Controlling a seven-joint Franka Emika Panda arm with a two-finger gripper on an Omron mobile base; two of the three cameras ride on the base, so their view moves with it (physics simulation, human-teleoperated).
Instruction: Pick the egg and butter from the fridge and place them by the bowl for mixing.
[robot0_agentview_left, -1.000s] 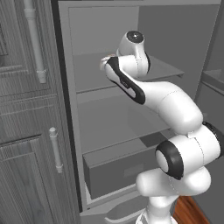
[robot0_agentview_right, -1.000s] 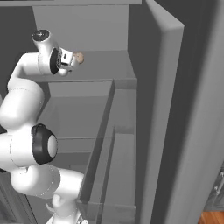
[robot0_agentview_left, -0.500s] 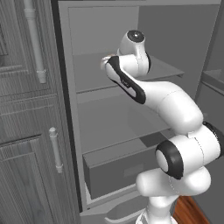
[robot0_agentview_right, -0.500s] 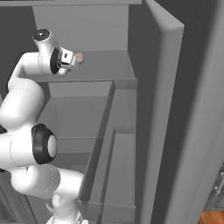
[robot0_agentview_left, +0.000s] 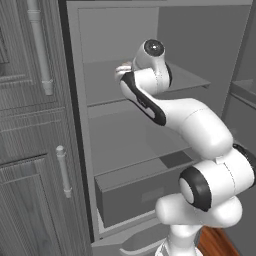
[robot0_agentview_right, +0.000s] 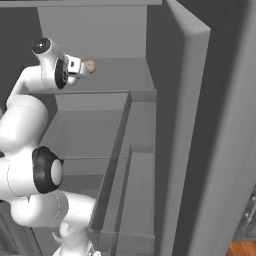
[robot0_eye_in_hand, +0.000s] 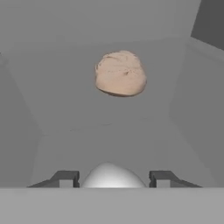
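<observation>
Now the hand (robot0_eye_in_hand: 113, 178) is open around the egg (robot0_eye_in_hand: 113, 176) on the fridge's (robot0_agentview_left: 150, 165) upper shelf, the tan lump (robot0_eye_in_hand: 120, 73) lying beyond; by my reckoning, it can be gripped.

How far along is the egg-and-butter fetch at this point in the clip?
Early. Done: the fridge stands open and the arm has reached onto its upper shelf. In hand: the gripper has its fingers on either side of the white egg, not yet closed on it, with a tan-brown lump farther back. Left: carrying the egg out, fetching the butter, and setting both by the bowl.
</observation>
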